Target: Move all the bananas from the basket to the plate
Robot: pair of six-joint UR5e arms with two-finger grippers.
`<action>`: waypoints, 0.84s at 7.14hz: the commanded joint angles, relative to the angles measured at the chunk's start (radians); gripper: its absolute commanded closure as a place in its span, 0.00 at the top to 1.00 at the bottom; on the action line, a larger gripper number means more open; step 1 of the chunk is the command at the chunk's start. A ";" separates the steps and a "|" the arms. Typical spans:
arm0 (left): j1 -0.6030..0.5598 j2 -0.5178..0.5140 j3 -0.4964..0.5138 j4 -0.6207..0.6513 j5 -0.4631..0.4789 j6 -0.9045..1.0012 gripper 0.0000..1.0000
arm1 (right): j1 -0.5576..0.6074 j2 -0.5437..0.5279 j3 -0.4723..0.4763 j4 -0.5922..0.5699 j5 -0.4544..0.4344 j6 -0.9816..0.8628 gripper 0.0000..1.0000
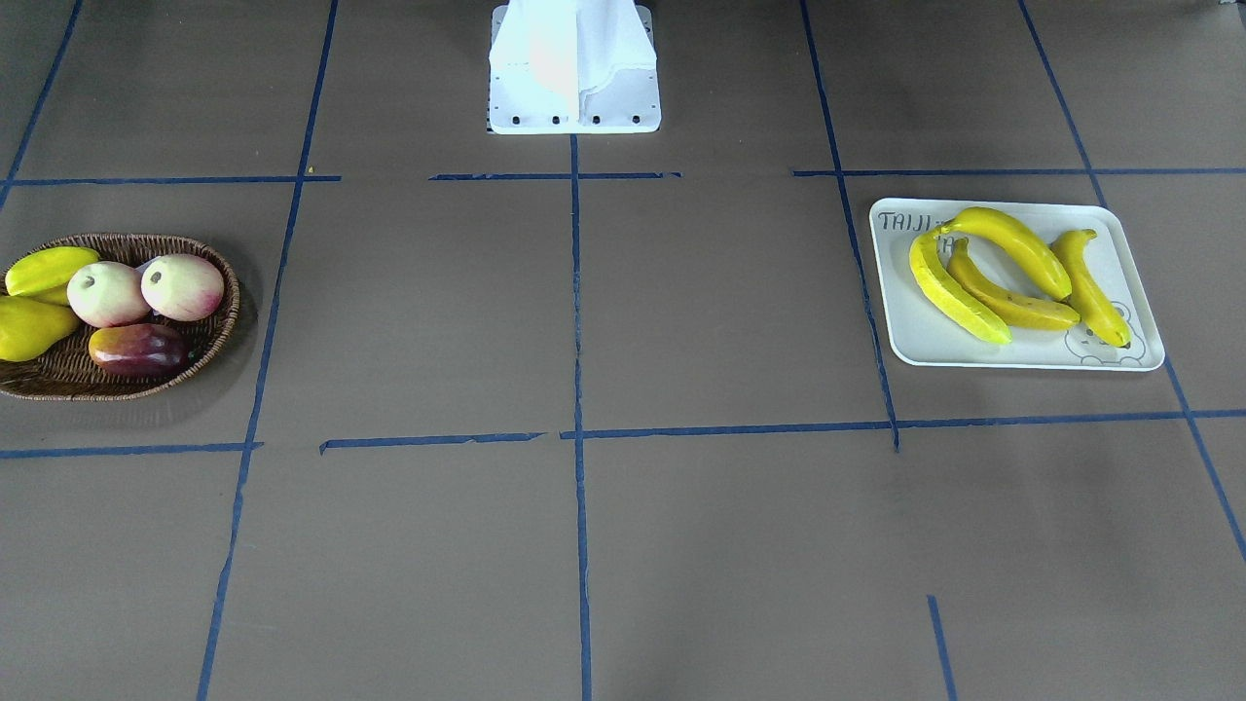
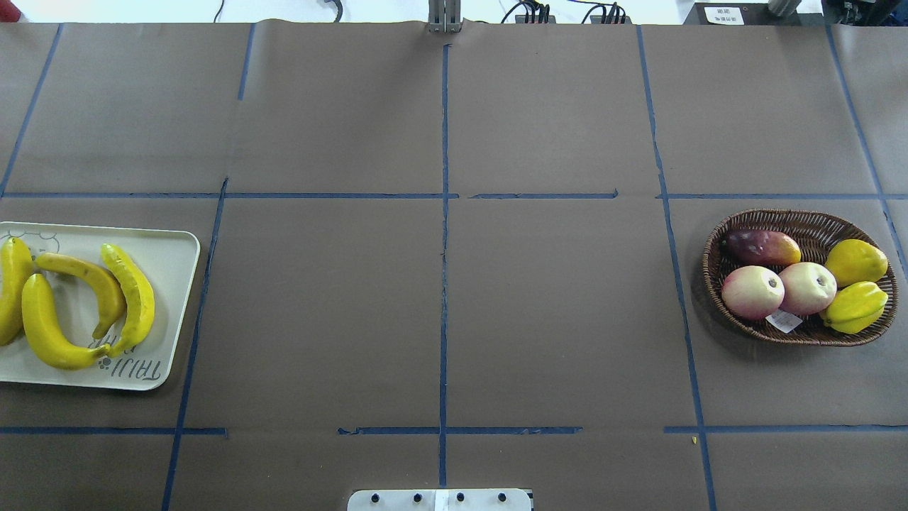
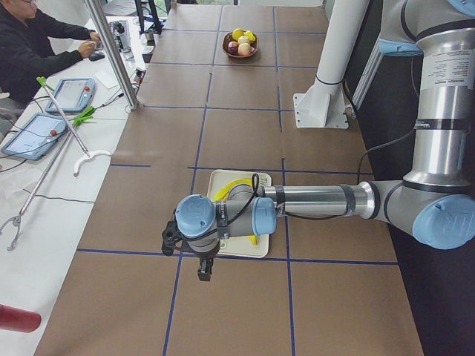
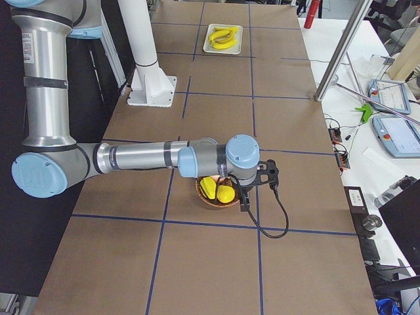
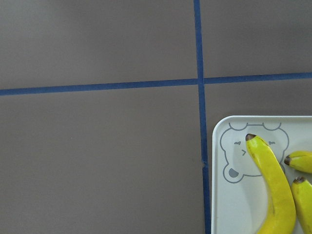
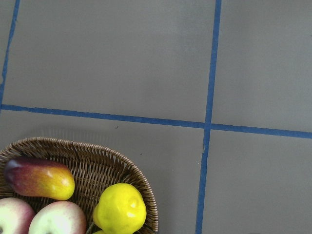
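all 4 bananas (image 1: 1017, 248) lie touching one another on the white plate (image 1: 925, 336) at the robot's left end of the table. the brown basket (image 1: 58, 375) sits well apart at the right end and holds 2 pinkish apples (image 1: 182, 287), a mango (image 1: 136, 350), a pear (image 1: 24, 329) and a pointed yellow-green fruit (image 1: 49, 270). the left gripper (image 3: 202, 273) hangs near the plate's corner and the right gripper (image 4: 244, 202) near the basket's rim, and i cannot tell whether either one's fingers are apart or together.

Plate (image 2: 174, 298) partly beyond overhead edge
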 commanded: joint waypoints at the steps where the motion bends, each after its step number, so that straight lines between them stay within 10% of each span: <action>1: 0.007 -0.004 -0.008 -0.001 0.000 -0.003 1.00 | -0.001 -0.009 -0.016 -0.001 0.012 0.004 1.00; 6: 0.048 -0.004 -0.020 -0.005 0.004 -0.001 1.00 | 0.012 -0.036 -0.030 -0.015 0.013 0.004 1.00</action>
